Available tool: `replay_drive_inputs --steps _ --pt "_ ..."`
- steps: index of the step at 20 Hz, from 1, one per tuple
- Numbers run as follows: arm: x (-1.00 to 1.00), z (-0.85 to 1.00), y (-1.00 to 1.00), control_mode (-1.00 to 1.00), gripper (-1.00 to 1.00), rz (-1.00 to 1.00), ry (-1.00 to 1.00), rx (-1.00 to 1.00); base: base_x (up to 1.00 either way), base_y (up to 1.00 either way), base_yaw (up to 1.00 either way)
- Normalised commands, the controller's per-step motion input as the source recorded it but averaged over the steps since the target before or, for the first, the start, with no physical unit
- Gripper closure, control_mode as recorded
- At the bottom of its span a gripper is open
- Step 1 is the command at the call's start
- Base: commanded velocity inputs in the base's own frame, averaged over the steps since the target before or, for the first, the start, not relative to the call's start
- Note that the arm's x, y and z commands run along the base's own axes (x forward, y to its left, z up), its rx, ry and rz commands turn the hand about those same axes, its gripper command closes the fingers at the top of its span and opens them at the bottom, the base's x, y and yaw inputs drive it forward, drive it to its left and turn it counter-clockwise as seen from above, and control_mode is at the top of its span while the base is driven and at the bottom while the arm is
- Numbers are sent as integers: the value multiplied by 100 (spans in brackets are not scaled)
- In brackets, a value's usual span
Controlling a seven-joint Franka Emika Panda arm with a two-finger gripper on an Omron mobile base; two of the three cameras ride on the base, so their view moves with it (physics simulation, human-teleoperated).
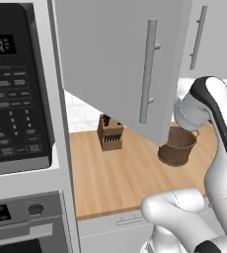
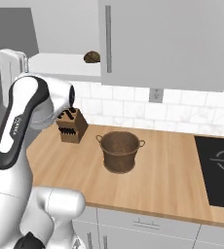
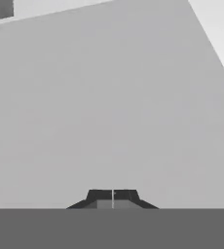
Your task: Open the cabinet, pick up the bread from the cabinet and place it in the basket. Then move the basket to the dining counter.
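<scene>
The bread [image 2: 91,57], a small dark brown rough lump, lies on the white shelf [image 2: 60,65] inside the cabinet [image 2: 165,44], toward the back, just left of the edge of the wide grey door. That door is shut, its long silver bar handle [image 1: 148,71] running vertically down its face. Another grey door with a similar bar handle stands swung out to the left of it in the left base view.

Below the cabinet, the round brown woven basket [image 2: 119,151] stands upright on the light wood counter [image 2: 172,180], with a small loop handle on each side and nothing visible inside it. The wooden knife block [image 2: 71,125] with black handles stands farther left and nearer the white tiled wall [image 2: 182,114], well apart from the basket.

The gripper [image 3: 112,197] has its two dark finger tips pressed together with nothing between them, and it faces a flat grey surface at close range. The white arm reaches up beside the open door, its wrist near the door's lower edge in the left base view.

A black cooktop [image 2: 217,168] is set into the counter at the right, and a black microwave [image 1: 17,89] sits at the left above an oven [image 1: 21,222].
</scene>
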Motion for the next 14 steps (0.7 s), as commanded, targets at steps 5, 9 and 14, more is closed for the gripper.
replay_drive_inputs --steps 5,9,14 --pt "-22 0 100 -100 100 17 4 0 0 0 0" --pt "0 -6 100 -100 100 4 0 0 0 0 0" --pt "15 -20 75 -100 100 -3 1 0 0 0 0"
